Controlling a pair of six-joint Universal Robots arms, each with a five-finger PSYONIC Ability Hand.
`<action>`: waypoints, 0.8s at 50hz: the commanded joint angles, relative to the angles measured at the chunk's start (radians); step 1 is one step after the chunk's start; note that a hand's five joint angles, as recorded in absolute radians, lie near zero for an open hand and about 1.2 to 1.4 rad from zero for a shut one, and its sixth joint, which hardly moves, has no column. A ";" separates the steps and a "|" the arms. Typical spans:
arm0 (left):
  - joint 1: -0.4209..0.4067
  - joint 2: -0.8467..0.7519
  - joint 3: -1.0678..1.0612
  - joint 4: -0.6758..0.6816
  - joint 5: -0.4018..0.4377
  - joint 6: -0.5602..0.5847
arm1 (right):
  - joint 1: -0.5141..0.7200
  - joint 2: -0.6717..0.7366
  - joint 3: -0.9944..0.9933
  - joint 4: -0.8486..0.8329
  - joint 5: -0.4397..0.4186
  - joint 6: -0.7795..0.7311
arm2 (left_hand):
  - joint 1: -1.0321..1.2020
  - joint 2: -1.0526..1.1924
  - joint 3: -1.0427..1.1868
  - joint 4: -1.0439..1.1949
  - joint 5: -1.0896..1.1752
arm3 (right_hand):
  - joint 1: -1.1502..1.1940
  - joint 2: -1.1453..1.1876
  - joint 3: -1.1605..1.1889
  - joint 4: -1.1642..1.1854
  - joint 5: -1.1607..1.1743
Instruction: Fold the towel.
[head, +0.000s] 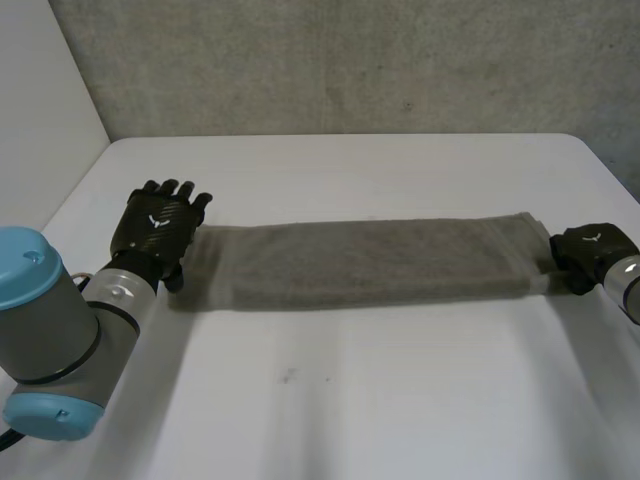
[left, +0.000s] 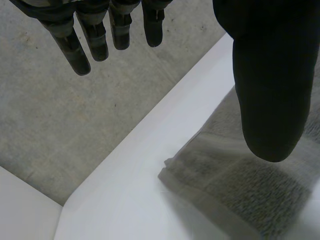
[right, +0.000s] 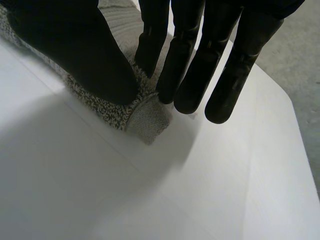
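Observation:
A grey towel (head: 370, 262), folded into a long narrow strip, lies across the middle of the white table (head: 350, 400). My left hand (head: 160, 225) is held up over the strip's left end with its fingers (left: 90, 35) straight and spread. Its thumb (left: 265, 90) hovers over the towel's end corner (left: 235, 190) without holding it. My right hand (head: 590, 255) is at the strip's right end. Its thumb (right: 80, 55) and fingers (right: 150, 45) pinch the towel's near right corner (right: 142, 117) between them.
Behind the table stands a grey wall (head: 350, 60), with a white panel (head: 40, 110) at the far left. Bare tabletop stretches in front of and behind the towel. My left arm's grey and light-blue joint (head: 40, 340) sits at the front left.

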 joint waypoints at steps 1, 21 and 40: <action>0.003 0.000 -0.007 0.001 0.000 0.000 | -0.081 0.000 -0.019 0.006 0.041 -0.063 | 0.004 0.010 0.008 0.007 -0.029 | 0.456 0.227 0.217 0.207 0.255; 0.006 0.005 -0.011 0.001 -0.005 0.000 | 0.095 -0.217 -0.101 0.019 0.149 0.035 | 0.004 0.010 0.008 0.007 -0.029 | 0.456 0.227 0.217 0.207 0.255; 0.006 0.020 -0.015 0.001 -0.005 0.000 | 0.826 -0.003 -0.128 -0.148 -0.011 0.090 | 0.004 0.010 0.008 0.007 -0.029 | 0.456 0.227 0.217 0.207 0.255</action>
